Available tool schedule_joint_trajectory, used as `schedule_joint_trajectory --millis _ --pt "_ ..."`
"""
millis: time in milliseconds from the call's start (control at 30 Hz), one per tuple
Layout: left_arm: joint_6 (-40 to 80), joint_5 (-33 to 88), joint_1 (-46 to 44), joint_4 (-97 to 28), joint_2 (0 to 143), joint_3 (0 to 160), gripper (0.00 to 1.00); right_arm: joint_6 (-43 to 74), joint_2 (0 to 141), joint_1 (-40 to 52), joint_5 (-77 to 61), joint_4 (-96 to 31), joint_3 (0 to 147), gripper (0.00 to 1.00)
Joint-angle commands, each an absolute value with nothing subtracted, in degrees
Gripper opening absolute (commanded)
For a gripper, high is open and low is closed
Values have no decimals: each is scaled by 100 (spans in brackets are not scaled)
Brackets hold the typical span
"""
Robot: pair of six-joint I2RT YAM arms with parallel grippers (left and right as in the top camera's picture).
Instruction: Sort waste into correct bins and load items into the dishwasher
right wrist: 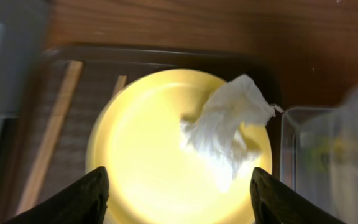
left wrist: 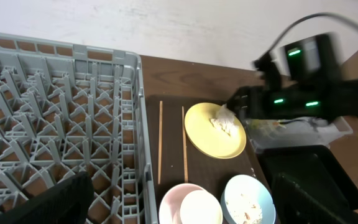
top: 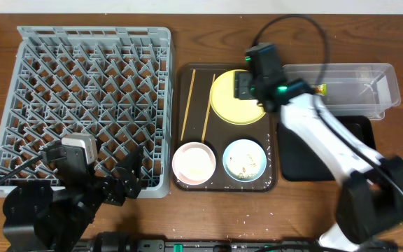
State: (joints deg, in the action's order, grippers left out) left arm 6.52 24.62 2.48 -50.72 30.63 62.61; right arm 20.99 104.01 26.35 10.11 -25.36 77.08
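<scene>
Near edge, left side: left gripper [top: 128,176] sits over the near right corner of the dish rack [top: 82,84], fingers spread, nothing in them. The rack fills the left half of the table, nothing racked yet.

Mid-table, brown serving tray [top: 273,183]. Toward the near edge are the pinkish-white bowl [top: 194,162], with the white cup [left wrist: 201,209] apparently nested in it, and the light blue bowl [top: 245,159] with whitish scraps [top: 243,165] in the bottom. Chopsticks [top: 187,105] lie parallel but apart along the tray's left side, pointing at the far edge.

Far half of the tray: yellow plate [right wrist: 135,162] with the crumpled tissue [right wrist: 229,127] on its right part. Right gripper [right wrist: 179,196] hovers over the plate, jaws released wide. The tissue lies just ahead of the tips, not touched as far as I can tell.

Handling, my read:
- The tissue is near weightless and soft, and will collapse under a pinch.
- Take the tall bunched middle and close fully, or it slips out or drags.
- The plate under it is hard and glossy, and likely skids if the fingertips scrape it.
- Small bits beside the tissue may stay behind.

Right side: black tray [top: 299,162] is mostly under the right arm. Clear tub [top: 369,77] is at the far right corner, with something green-yellow inside, too blurred to name.

No brand, label or readable text anywhere.
</scene>
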Motion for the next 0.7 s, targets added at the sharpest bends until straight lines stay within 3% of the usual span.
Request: schedule_joint_trajectory --millis 0,200,300,533,667 --pt "580 2412 244 -5054 3057 6333 93 1925 11166 2635 1999 -1990 7708 72" --pt "578 2412 244 -5052 3057 6333 93 1927 11933 2502 1789 -1441 7708 68" --pt "578 2414 244 -5054 3057 6333 93 1929 12057 2499 1461 -1487 7710 1" --pt "578 2412 244 -5054 3057 6333 93 3129 10477 2176 843 -2368 7717 1" --pt "578 2412 244 -5054 3057 6333 93 3983 9566 1525 878 -2995 7714 1"
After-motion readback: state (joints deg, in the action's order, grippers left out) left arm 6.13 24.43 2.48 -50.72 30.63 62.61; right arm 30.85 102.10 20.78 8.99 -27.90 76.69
